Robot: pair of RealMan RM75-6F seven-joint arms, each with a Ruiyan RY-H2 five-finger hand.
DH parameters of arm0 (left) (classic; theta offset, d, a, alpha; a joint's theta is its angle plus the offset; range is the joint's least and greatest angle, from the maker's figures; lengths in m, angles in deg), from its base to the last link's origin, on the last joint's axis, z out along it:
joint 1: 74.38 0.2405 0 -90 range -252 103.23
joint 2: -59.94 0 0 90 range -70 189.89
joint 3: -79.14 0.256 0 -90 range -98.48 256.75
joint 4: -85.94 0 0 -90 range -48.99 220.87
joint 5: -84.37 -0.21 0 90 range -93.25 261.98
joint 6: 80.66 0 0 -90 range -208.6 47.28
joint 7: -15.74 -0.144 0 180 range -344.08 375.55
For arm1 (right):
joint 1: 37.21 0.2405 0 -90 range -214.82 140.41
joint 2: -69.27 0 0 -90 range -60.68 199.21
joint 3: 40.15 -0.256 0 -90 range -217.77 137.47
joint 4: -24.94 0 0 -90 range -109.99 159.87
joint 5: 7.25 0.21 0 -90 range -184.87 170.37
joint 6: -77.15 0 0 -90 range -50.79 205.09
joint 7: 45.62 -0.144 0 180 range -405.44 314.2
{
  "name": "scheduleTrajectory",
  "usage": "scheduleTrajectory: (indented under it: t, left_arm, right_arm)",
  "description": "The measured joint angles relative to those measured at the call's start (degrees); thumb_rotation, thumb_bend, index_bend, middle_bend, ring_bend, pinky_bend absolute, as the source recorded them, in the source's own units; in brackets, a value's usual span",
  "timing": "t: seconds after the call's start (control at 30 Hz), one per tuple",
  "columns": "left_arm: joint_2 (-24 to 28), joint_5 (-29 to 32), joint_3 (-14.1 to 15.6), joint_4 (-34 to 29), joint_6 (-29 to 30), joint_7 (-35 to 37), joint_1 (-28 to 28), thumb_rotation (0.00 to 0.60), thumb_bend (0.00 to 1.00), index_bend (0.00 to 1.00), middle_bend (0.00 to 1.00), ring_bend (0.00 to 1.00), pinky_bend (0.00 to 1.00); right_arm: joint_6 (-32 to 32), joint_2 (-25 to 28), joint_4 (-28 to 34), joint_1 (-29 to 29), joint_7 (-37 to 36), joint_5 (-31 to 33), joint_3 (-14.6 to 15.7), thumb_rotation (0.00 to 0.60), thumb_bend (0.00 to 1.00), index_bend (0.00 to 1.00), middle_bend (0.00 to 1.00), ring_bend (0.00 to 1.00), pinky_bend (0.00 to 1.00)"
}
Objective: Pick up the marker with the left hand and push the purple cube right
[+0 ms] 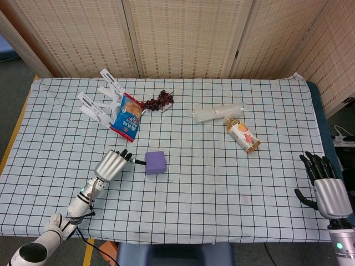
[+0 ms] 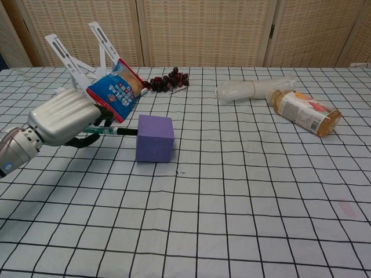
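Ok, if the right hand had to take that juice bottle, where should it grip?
Probably around the labelled middle of the juice bottle, coming from above. It lies on its side, angled, cap end by the clear plastic roll, so fingers should close across the body.

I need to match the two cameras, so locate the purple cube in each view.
Head view: the purple foam cube sits left of centre, at the marker tip.
Chest view: it lies left of centre, in mid-table.
Shared landmark: the blue snack bag, behind the cube to its left in both.
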Motion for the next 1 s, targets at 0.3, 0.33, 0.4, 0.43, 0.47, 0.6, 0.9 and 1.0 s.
scheduleTrajectory:
  t: [0.3,0.33,0.4,0.43,0.47,0.6,0.9,1.0]
  left_arm:
    - [-1.67,1.08,-1.20,-1.12,-2.43,-3.06,-2.21,0.600,0.62,0.81,0.83,0.80,1.00]
    - [-1.72,1.17,-1.24,-1.12,-2.61,-3.26,-2.27,0.600,0.62,0.81,0.83,0.80,1.00]
    - [-1.74,1.34,-1.24,-1.09,-2.86,-3.50,-2.25,0.600,0.63,0.81,0.83,0.80,1.00]
    - [-1.73,1.40,-1.23,-1.08,-2.87,-3.50,-2.18,0.600,0.63,0.81,0.83,0.80,1.00]
    - [-1.72,1.46,-1.23,-1.07,-2.89,-3.48,-2.11,0.600,0.63,0.81,0.83,0.80,1.00]
    - [-1.64,1.63,-1.25,-1.08,-2.85,-3.33,-2.05,0.600,0.63,0.81,0.83,0.80,1.00]
    - [-0.42,1.72,-0.77,-1.71,-2.02,-4.47,-0.55,0.600,0.62,0.81,0.84,0.80,1.00]
    - [0.16,2.06,-0.65,-2.11,-2.16,-5.21,0.33,0.600,0.62,0.81,0.84,0.80,1.00]
  right_arm:
    - [0.47,0.90,0.23,-0.31,-1.32,-0.31,0.12,0.600,0.17,0.00,0.00,0.00,0.00]
    - [0.51,0.95,0.22,-0.34,-1.42,-0.32,0.11,0.600,0.17,0.00,0.00,0.00,0.00]
    - [0.55,1.01,0.15,-0.38,-1.57,-0.26,0.09,0.600,0.17,0.00,0.00,0.00,0.00]
    - [0.54,1.02,0.12,-0.39,-1.58,-0.21,0.07,0.600,0.17,0.00,0.00,0.00,0.00]
    - [0.52,1.03,0.11,-0.40,-1.61,-0.14,0.04,0.600,0.17,0.00,0.00,0.00,0.00]
    - [0.45,1.01,0.18,-0.37,-1.51,-0.17,0.04,0.600,0.17,0.00,0.00,0.00,0.00]
    - [-0.03,0.70,0.18,-0.19,-0.81,-0.09,0.09,0.600,0.17,0.00,0.00,0.00,0.00]
    - [-0.20,0.60,0.25,-0.09,-0.56,-0.16,0.16,0.600,0.17,0.00,0.00,0.00,0.00]
